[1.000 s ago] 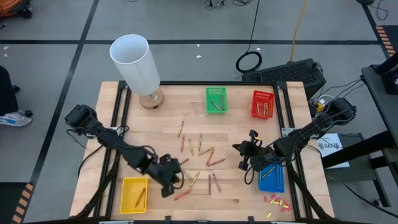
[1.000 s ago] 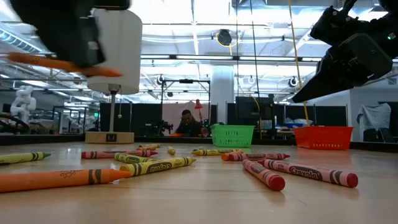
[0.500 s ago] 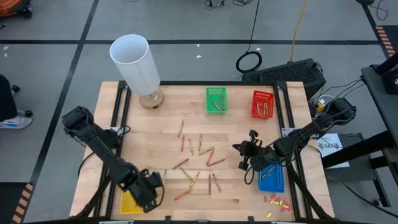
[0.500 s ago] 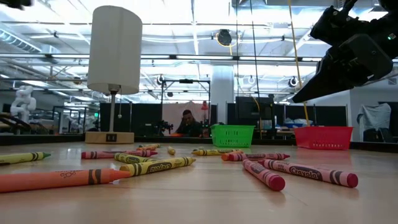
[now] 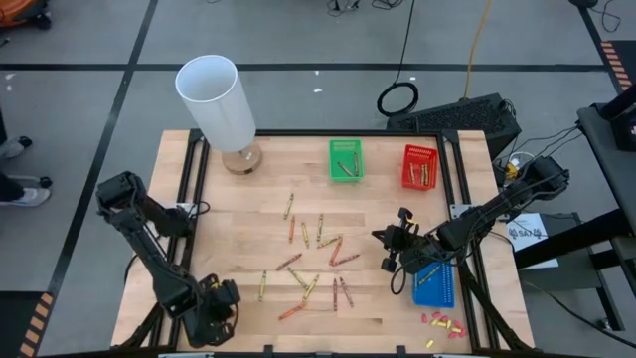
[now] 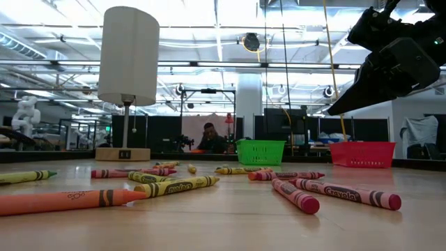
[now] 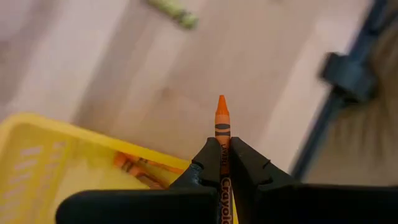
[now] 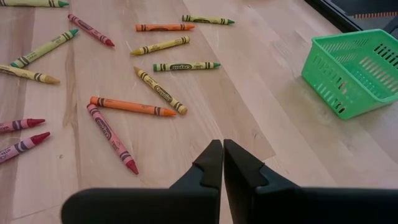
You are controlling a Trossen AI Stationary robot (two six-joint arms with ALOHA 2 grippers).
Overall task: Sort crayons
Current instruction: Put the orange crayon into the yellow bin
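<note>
Several crayons (image 5: 313, 259), red, orange, olive-yellow and brown, lie scattered flat on the middle of the wooden table. My left gripper (image 7: 222, 146) is at the near left corner (image 5: 219, 306), shut on an orange crayon (image 7: 222, 118) above the yellow basket (image 7: 56, 155). That basket holds orange crayons (image 7: 134, 168). My right gripper (image 8: 222, 149) hangs shut and holds nothing, above the table right of the crayons (image 5: 390, 249), beside the blue basket (image 5: 434, 283). My left gripper pinches the orange crayon's wrapped shaft (image 7: 222, 155) between its two fingers, with the crayon running along the fingers. The pointed tip (image 7: 221, 102) sticks out past the fingertips. The fingers point steeply down from above. The crayon is lifted clear, over the yellow basket's rim.
A white lamp (image 5: 219, 99) stands at the far left corner. A green basket (image 5: 346, 159) and a red basket (image 5: 419, 166) with crayons stand along the far edge. Small red and yellow bits (image 5: 442, 323) lie at the near right corner.
My left gripper, still shut on the orange crayon, has swung from the near middle of the table toward the near left corner, rolling as it went. It now hangs over the yellow basket and has left the low view.
</note>
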